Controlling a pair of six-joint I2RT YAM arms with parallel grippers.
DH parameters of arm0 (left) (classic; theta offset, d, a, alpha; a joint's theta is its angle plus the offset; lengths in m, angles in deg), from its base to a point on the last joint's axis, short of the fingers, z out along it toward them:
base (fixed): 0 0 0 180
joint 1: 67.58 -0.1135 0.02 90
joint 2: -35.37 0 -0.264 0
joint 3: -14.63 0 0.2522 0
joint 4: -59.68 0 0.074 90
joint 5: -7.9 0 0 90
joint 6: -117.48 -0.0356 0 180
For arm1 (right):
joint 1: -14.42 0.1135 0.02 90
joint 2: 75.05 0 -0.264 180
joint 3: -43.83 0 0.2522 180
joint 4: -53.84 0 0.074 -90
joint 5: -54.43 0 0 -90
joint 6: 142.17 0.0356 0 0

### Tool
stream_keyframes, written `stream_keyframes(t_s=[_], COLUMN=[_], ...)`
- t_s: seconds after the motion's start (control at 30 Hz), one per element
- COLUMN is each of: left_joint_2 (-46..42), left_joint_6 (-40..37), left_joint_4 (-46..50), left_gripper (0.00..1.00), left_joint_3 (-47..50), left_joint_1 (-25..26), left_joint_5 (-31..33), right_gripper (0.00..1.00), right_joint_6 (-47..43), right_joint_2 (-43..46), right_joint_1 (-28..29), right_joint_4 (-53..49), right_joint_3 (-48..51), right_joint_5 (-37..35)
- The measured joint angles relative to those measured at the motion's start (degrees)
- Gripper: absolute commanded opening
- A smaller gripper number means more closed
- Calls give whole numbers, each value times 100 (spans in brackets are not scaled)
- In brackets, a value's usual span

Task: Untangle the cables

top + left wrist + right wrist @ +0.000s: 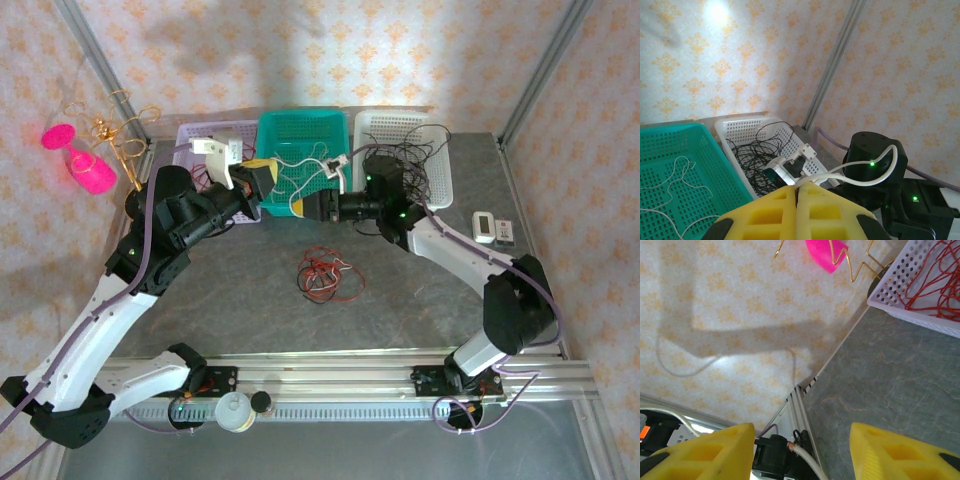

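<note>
- Lying on the grey stone-patterned table (250,300), near its middle: loose knot of thin red and black cables (325,275), clear of both grippers and well in front of the baskets.
- Left gripper (800,189): yellow foam-padded fingers (770,215) pressed together, pinching a thick white cable (825,176) that comes out from between the tips and loops off to the right. The gripper is raised at the left edge of the teal basket.
- Right gripper (801,429): yellow fingers (715,450) standing apart, with nothing between the pads. Seen from above, it points left toward the left gripper, close to it, behind the knot.
- Teal perforated plastic basket (303,125): at the back of the table, in the middle of the row; a thin white strand (675,177) lies loosely inside.
- White perforated plastic basket (395,122): just right of the teal one, touching it; holds a tangle of thin black cables (425,160), some spilling over the rim.
- Lavender perforated plastic basket (895,285): left of the teal one, partly hidden by the left arm; holds coiled red cables (935,280).
- Gold wire stand with bright pink cups (95,170): at the far left, beside the lavender basket.
- Small white boxy device (490,228): on the table's right edge, apart from everything else.
</note>
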Motion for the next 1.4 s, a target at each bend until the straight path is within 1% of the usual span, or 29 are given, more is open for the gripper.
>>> stream_keyframes(t_s=[0.07, 0.2, 0.27, 0.3, 0.33, 0.5, 0.77, 0.97, 1.13, 1.4], left_joint_2=[0, 0, 0, 0, 0, 0, -37, -87, -87, -87], left_joint_6=[0, 0, -2, -2, -9, -39, -107, -149, -177, -225], left_joint_4=[-2, -2, -2, -2, -2, -2, 0, 0, 4, 7], left_gripper=[0, 0, 0, 0, 0, 0, 0, 0, 0, 0], left_joint_3=[0, 0, 0, 0, 0, 0, 35, 120, 205, 216], left_joint_1=[0, 0, 0, 0, 0, 0, 0, 0, 0, 0], left_joint_5=[0, 0, 0, 0, 0, 0, 0, -4, -24, -22], right_gripper=[44, 24, 19, 19, 19, 28, 32, 37, 37, 35], right_joint_6=[-13, -28, -37, -39, -42, -79, -9, 326, 522, 588], right_joint_2=[-15, -105, -146, -160, -168, -170, -170, -170, -168, -168], right_joint_1=[7, 7, 7, 7, 7, 7, 7, -42, -149, -160], right_joint_4=[0, -35, -63, -76, -85, -146, -260, -177, -72, -68], right_joint_3=[-2, -11, -13, -13, -13, -13, -13, -13, -13, -13], right_joint_5=[39, 98, 144, 170, 192, 238, 282, 376, 389, 588])
